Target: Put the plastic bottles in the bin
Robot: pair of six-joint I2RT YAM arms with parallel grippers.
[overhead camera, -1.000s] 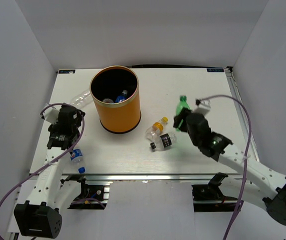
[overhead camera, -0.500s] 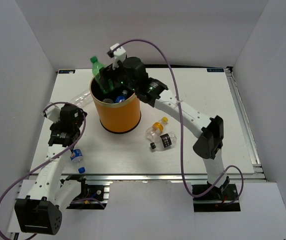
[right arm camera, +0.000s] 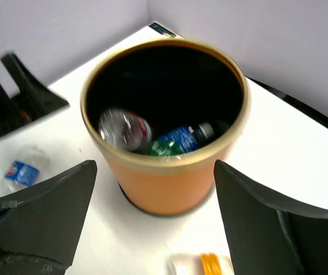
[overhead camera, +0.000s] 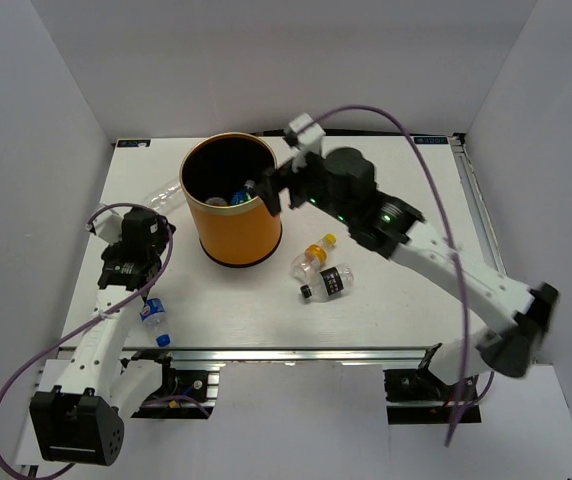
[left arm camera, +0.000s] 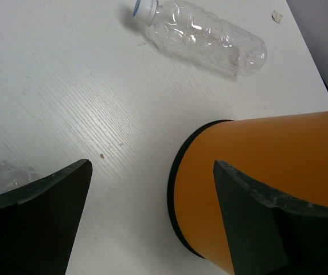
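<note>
Hovering just off the right-hand rim of the bin [overhead camera: 231, 200], the right gripper [right arm camera: 154, 166] has its fingers spread wide with nothing between them. Its wrist view looks at a slant into the black interior, where a red-labelled bottle [right arm camera: 124, 129], a blue-labelled one [right arm camera: 182, 136] and a green one [right arm camera: 164, 149] already lie. Four bottles remain on the table [overhead camera: 236, 310]. The orange-capped bottle [overhead camera: 313, 256] and the black-labelled bottle [overhead camera: 329, 282] lie touching or nearly so, below and right of the bin in the top view. Both sit directly below the right gripper in that frame, so that arm is plainly the nearer one. The orange-capped bottle's long axis runs from lower left up to its cap at upper right, while the black-labelled bottle lies closer to level, cap toward the lower left. The left gripper [left arm camera: 151, 164] is likewise spread and empty, low beside the bin's left wall. The clear bottle [left arm camera: 201, 37] lies ahead of it, in the upper part of the wrist view, with its axis slanting from the cap at upper left down to the right. A second blue-labelled bottle [overhead camera: 152, 314] lies near the left arm at the lower left, roughly upright in the frame, cap downward. In my judgement the pair below the right gripper is the readiest next pick.
</note>
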